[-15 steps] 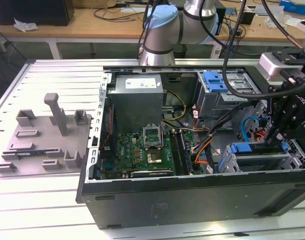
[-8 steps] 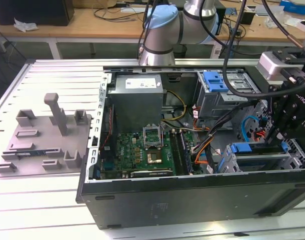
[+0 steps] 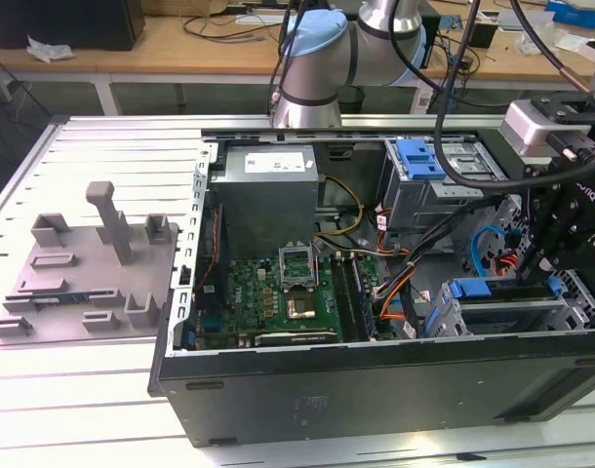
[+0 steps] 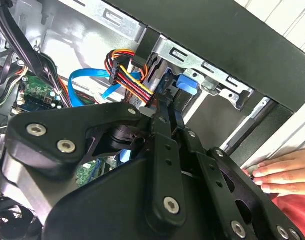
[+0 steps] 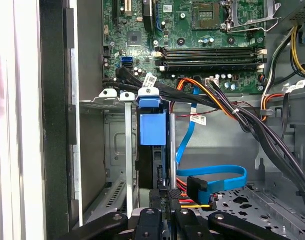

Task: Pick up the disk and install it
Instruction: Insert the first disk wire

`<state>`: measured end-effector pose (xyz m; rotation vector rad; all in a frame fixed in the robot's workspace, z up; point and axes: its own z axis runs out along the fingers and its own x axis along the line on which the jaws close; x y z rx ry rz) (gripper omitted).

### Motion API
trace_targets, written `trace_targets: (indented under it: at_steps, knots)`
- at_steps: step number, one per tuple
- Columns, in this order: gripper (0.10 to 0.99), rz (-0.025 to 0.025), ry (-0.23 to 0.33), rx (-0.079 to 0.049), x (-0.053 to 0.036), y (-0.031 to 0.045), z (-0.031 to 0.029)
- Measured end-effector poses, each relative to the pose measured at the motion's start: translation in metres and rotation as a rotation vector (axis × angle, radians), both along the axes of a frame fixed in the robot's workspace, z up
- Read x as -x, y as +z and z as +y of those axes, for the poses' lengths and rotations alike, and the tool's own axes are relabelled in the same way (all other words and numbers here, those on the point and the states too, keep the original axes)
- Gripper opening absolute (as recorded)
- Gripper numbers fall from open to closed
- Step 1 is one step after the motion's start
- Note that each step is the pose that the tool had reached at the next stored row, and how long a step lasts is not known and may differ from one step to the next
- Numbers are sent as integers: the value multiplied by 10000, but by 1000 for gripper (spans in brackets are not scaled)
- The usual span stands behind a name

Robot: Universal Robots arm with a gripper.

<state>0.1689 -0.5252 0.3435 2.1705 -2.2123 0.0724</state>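
The gripper (image 5: 165,194) hung inside the open computer case (image 3: 376,390), at the lower drive cage (image 5: 128,150) on the exterior view's right. The disk (image 5: 152,127) stood edge-on in that cage, between two upright metal walls, its blue front towards the motherboard (image 5: 192,30) and its dark body running back to the claw. The two fingers lay close together on either side of the disk's rear end, apparently pinching it, though the contact itself was hidden behind the claw's own linkage.

By my reading the step in hand was the seating of the disk in its slot, with the pick-up already done. To do it well, the slab needed to stay square to the cage walls and travel straight along them. A tilt would likely jam the blue carrier against a rail. The grip wanted to be firm but not forced.

Two things called for care. The blue data cable (image 5: 217,175) and the orange-and-red power bundle (image 4: 130,75) lay just beside the cage, near enough to snag. A person's hand (image 4: 280,172) rested at the case's outer edge, near the arm's black links.
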Motion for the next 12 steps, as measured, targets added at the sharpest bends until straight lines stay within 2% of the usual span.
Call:
trace_targets:
  at_steps: [12]
  knots:
    - [169,0,0,9,10,-11,1]
